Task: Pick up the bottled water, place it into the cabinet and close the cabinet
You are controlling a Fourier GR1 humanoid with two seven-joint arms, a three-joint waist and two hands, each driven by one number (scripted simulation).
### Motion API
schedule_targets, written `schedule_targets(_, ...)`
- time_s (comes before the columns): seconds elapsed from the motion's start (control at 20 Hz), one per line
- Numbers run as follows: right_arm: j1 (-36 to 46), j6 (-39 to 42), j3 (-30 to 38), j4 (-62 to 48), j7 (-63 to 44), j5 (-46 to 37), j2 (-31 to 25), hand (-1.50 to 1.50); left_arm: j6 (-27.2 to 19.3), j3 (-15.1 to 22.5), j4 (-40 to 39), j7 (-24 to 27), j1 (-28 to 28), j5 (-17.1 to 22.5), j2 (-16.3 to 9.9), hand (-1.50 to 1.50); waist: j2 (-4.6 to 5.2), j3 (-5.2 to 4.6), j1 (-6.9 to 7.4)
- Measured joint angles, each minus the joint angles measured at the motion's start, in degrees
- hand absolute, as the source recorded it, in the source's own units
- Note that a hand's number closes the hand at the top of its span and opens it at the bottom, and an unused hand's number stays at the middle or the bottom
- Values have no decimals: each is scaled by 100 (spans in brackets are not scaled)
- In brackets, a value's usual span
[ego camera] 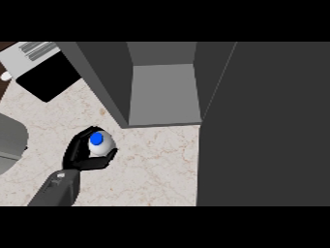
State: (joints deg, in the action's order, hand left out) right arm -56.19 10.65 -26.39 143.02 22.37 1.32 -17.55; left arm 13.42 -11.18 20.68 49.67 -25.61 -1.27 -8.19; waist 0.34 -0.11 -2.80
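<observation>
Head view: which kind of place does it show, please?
Probably a kitchen: a marble-patterned counter, an open grey cabinet, and a toaster-like appliance at the upper left. The left robot hand holds bottled water.

Bottled water [99,143], pale with a blue cap (seen from above), upright; cabinet [164,87] open, grey inside.

A kitchen is indicated by the marble-patterned counter [153,160], an open grey cabinet [164,82] and a toaster [35,68] (partly cropped).
</observation>
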Motion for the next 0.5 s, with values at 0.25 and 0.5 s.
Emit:
schedule_targets(0.25, -49, -91, 6, 0, 41, -19, -82, -150, -571, 87, 52, 741, 148, -221, 92, 150, -49, 26, 74)
schedule_targets(0.5, -180, -205, -42, 9, 116, -32, -141, -150, -895, 168, 431, 1105, 475, -283, 323, 150, -107, 50, 152)
